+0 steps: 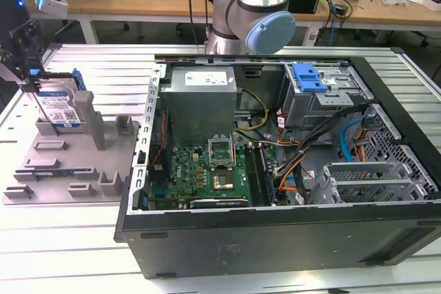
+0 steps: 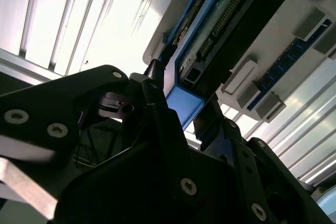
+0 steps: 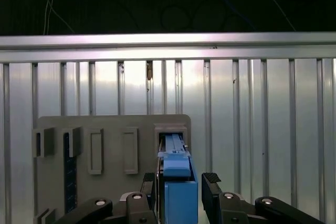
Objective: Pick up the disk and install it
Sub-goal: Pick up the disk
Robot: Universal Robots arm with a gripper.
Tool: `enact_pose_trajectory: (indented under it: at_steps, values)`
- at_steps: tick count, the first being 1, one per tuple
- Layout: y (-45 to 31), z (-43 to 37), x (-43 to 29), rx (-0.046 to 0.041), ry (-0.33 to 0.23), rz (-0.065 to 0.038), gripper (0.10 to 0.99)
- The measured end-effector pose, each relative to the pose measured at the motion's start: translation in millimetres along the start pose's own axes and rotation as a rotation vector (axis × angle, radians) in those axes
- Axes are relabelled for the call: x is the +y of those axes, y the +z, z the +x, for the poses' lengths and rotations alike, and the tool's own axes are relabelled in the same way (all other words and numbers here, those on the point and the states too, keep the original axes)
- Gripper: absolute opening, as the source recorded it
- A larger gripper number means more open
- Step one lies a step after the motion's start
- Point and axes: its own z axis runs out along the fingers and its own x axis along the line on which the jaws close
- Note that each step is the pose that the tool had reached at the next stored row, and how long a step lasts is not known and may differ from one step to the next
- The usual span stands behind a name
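The disk (image 1: 60,108) stands on edge in a slot at the back of the grey fixture tray (image 1: 69,170), at the exterior view's far left; its white-and-blue label faces forward and a blue carrier rail frames it. My gripper (image 1: 29,77) hangs over the disk's upper left corner. In both wrist views the disk's blue rail (image 3: 176,161) (image 2: 220,30) runs between my two black fingers (image 3: 211,182). The gripper (image 3: 180,182) (image 2: 184,108) is open, with a narrow gap on each side of the rail. The disk still sits in the tray slot (image 3: 110,129).
An open computer case (image 1: 275,156) lies on the slatted aluminium table (image 1: 62,239) to the exterior view's right of the tray, with a motherboard, cables and a grey drive cage with a blue latch (image 1: 308,77). The arm's base (image 1: 251,12) stands behind the case.
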Motion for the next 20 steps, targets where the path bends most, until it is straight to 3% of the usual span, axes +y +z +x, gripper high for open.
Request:
enact_pose_trajectory:
  at_steps: [2, 3, 20]
  values:
    - [0.2, 0.0, 0.0, 0.0, -0.001, 0.0, 0.467]
    - [0.4, 0.0, 0.0, 0.0, -0.001, 0.0, 0.396]
    - [6.0, -0.1, -0.1, 0.0001, -0.003, 0.0, 0.396]
